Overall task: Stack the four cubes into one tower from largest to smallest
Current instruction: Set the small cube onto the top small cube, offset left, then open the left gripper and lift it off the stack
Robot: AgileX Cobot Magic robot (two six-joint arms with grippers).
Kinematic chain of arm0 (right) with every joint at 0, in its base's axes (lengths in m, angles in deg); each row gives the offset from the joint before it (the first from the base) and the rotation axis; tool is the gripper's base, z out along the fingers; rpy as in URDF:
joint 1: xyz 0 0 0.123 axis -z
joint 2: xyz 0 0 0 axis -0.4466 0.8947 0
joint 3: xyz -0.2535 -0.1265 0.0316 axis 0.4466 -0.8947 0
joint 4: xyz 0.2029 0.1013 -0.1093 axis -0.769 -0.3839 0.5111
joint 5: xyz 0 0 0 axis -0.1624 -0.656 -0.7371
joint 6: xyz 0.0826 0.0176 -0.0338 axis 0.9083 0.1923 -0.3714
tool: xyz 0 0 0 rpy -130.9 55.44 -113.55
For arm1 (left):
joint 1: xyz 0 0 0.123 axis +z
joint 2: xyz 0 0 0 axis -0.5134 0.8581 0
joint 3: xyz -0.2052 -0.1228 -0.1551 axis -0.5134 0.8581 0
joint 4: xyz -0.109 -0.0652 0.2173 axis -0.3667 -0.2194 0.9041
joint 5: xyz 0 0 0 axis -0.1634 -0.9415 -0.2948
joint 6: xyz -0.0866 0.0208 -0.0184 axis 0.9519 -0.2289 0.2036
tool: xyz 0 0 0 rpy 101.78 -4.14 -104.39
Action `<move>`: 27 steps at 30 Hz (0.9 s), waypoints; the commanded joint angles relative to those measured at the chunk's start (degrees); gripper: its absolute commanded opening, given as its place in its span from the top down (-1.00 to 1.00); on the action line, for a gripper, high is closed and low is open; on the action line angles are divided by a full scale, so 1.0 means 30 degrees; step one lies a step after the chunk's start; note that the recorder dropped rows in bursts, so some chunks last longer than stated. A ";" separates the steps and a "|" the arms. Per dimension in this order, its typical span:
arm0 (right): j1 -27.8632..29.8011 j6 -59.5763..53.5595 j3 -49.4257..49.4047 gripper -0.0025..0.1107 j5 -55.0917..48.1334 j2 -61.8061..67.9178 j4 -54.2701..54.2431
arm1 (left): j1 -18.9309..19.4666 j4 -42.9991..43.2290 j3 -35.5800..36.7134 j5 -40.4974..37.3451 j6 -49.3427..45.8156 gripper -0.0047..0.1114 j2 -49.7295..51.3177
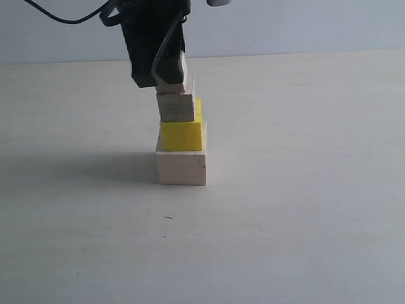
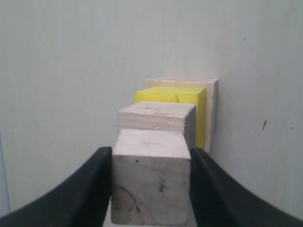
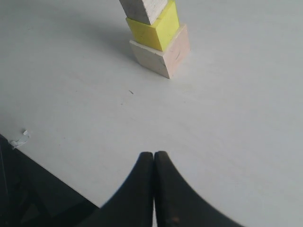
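The tower stands mid-table: a large pale wooden cube (image 1: 181, 168) at the base, the yellow cube (image 1: 181, 135) on it, and a small pale cube (image 1: 176, 106) on the yellow one. My left gripper (image 1: 172, 79) comes down from above, shut on the second small pale cube (image 2: 151, 184). That cube sits directly over the stack, and I see no gap beneath it. The left wrist view looks down the column: small cube (image 2: 156, 118), yellow cube (image 2: 173, 94), large cube (image 2: 213, 109). My right gripper (image 3: 154, 155) is shut and empty, well back from the tower (image 3: 161, 56).
The pale tabletop (image 1: 304, 209) spreads around the tower on all sides. In the right wrist view a small white scrap (image 3: 20, 138) lies near the table's edge, with dark space (image 3: 38, 194) beyond it.
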 commanded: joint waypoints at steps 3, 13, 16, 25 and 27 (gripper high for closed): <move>-0.0082 -0.0063 -0.0037 0.96 -0.0167 0.0010 0.0166 | -0.0047 -0.0196 0.0222 -0.0036 0.0018 -0.11 0.0056; -0.0082 -0.0062 -0.0037 0.96 -0.0247 0.0010 0.0166 | -0.0047 0.0349 0.0188 0.0448 0.0018 -0.11 -0.0330; -0.0082 -0.0062 -0.0037 0.96 -0.0247 0.0010 0.0166 | -0.0047 0.0349 0.0188 0.0303 0.0183 -0.11 -0.0617; -0.0082 -0.0062 -0.0037 0.96 -0.0197 0.0010 0.0166 | -0.0047 0.0349 0.0188 -0.0055 0.2457 -0.08 -0.2481; -0.0082 -0.0062 -0.0037 0.96 -0.0197 0.0010 0.0166 | -0.0047 0.0349 0.0188 -0.0055 0.2826 0.09 -0.3027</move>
